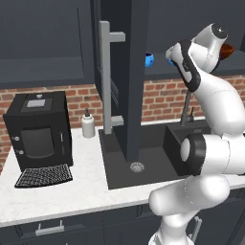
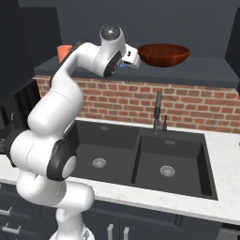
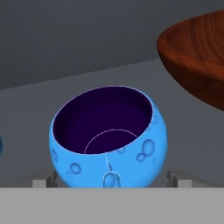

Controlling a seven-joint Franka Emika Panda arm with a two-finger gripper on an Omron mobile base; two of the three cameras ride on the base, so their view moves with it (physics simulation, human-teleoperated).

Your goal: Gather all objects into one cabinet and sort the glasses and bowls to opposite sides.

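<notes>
Reaching up on the cabinet shelf for a small round bright-blue bowl (image 3: 109, 138) with a dark inside and bubble spots. Gripper (image 3: 109, 179) wide open, fingertips either side of it. Next: push in a little, then squeeze. Wide reddish-brown wooden bowl (image 3: 199, 57) just off to one side.

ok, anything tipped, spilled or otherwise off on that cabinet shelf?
Nothing stands out. The blue bowl sits upright between the open gripper fingertips, empty inside. The reddish-brown bowl stands level on the shelf, and the orange cup is upright at the far end. No spill or damage shows.
</notes>
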